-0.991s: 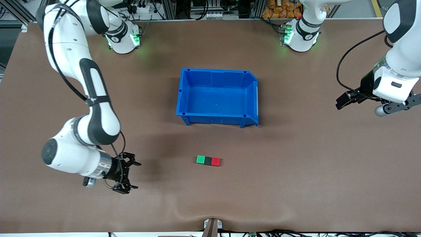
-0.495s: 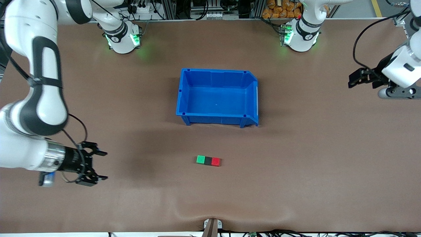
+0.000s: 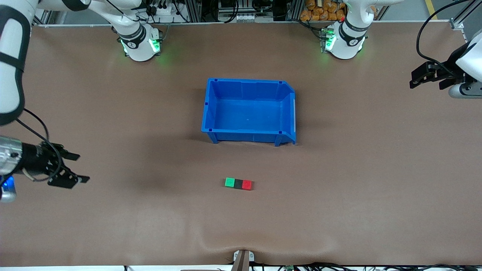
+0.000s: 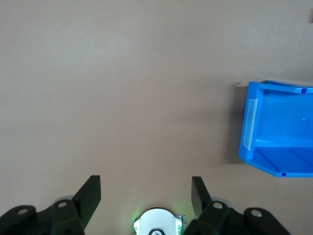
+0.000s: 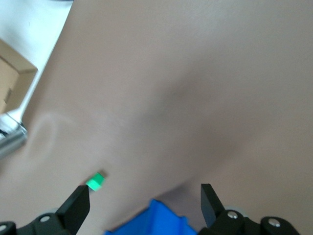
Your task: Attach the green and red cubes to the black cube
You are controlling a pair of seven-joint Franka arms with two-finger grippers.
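Observation:
The green cube [image 3: 229, 182], the black cube [image 3: 238, 183] and the red cube [image 3: 247, 184] sit touching in one row on the brown table, black in the middle, nearer to the front camera than the blue bin [image 3: 211, 109]. My right gripper [image 3: 80, 168] is open and empty over the table at the right arm's end, well away from the cubes. Its wrist view [image 5: 144, 198] shows the green cube [image 5: 96, 182] and a bin corner [image 5: 151, 218]. My left gripper [image 3: 413, 78] is open and empty over the left arm's end; its own view [image 4: 145, 188] shows table and the blue bin.
The blue bin is empty and also shows in the left wrist view [image 4: 254, 147]. The two arm bases [image 3: 140, 45] [image 3: 343, 41] stand along the table's edge farthest from the front camera. A clamp [image 3: 243, 258] sits at the edge nearest the camera.
Both arms have drawn away from the middle. The right gripper moved toward the right arm's end, the left gripper toward the left arm's end and its base. The cubes stayed put.

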